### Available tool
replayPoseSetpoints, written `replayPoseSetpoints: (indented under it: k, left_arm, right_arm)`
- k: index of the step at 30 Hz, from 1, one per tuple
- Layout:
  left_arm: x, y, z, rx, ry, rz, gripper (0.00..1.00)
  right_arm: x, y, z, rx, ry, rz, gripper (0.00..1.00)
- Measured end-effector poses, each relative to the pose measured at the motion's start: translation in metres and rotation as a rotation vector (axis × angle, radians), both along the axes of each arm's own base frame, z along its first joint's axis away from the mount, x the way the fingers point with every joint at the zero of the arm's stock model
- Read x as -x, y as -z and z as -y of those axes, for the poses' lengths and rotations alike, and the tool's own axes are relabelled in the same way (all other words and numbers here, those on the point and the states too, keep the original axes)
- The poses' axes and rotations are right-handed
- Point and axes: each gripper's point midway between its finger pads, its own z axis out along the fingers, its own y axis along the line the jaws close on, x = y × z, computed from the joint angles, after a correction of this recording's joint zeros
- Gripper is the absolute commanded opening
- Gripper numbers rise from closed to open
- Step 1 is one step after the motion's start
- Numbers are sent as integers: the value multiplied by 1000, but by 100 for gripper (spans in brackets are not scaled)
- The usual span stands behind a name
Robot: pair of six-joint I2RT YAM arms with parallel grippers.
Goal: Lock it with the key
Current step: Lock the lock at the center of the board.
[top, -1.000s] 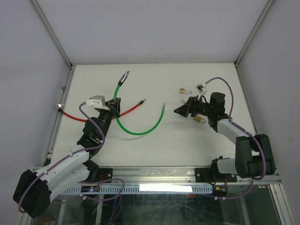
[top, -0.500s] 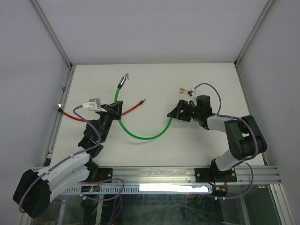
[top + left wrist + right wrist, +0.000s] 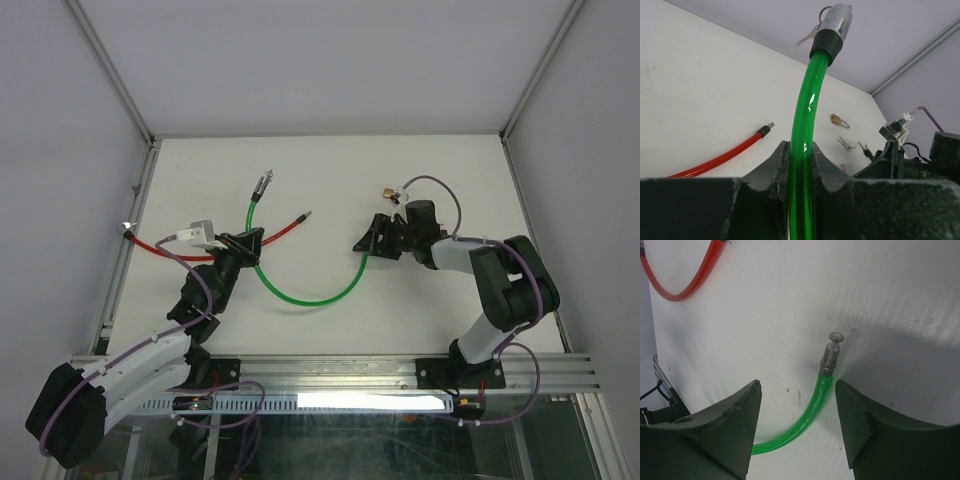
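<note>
Green cable lock [image 3: 310,292] hung curved over the white surface [image 3: 450,170] at centre frame. Left tool [image 3: 250,240] gripped it below its metal head [image 3: 834,22]; right tool [image 3: 365,238] stood open astride its pin end [image 3: 831,352].

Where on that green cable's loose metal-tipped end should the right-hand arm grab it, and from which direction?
Best on the green plastic-coated cable just behind its silver metal pin, coming in at a slant from the right. It curves down from the left gripper toward the white table, so fingers can straddle it sideways, and the knobbed tip probably stays free for the lock head.
</note>
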Motion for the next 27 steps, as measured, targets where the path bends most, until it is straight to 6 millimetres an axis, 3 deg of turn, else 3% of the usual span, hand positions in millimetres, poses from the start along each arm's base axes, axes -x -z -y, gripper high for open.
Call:
replayPoseSetpoints:
  k: [5,14,23,24,27]
  left_arm:
    - [2,-1,-3,26,-12,7,0]
    - [3,4,-9,49,-42,10,0]
    - [1,27,-17,40,-87,-22,0]
    - [1,28,-17,43,-89,-23,0]
    - [-1,30,-16,51,-91,-26,0]
  right_arm:
    - [-3,0,1,12,10,7,55]
    - [-2,4,-5,-16,-6,-23,52]
    - [-1,5,-15,-87,-25,-69,50]
    - [-1,6,-16,-91,-25,-71,45]
    - [-1,7,-18,-101,-23,-89,44]
